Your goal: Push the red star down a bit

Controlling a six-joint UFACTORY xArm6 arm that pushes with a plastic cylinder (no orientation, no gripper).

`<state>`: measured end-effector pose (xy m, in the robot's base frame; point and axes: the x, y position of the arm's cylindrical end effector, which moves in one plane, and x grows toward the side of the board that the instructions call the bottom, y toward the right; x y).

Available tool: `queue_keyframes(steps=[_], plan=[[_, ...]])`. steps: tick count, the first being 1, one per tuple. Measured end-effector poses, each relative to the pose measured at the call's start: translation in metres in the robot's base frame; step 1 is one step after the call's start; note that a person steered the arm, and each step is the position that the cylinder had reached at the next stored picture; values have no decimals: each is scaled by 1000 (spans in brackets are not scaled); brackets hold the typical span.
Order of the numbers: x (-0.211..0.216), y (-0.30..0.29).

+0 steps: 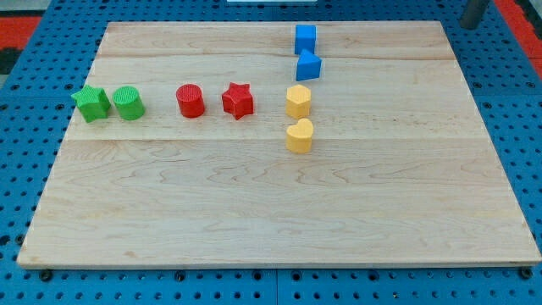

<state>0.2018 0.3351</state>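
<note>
The red star (pixel 238 100) sits on the wooden board (pixel 279 203) in the upper middle, just right of a red cylinder (pixel 190 100). A dark rod (pixel 472 12) shows at the view's top right corner, beyond the board's edge. My tip itself cannot be made out; the rod is far to the right of and above the red star, touching no block.
A green star (pixel 91 103) and a green cylinder (pixel 129 102) stand at the left. A blue cube (pixel 305 38) and a second blue block (pixel 308 65) stand at the top middle. A yellow hexagon (pixel 298 101) and a yellow heart (pixel 300 135) stand right of the red star.
</note>
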Motion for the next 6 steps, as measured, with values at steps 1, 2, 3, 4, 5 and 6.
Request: queue_keyframes(steps=[1, 2, 3, 4, 5, 6], plan=[[0, 0], [2, 0], [2, 0], [2, 0], [7, 0], [51, -6]])
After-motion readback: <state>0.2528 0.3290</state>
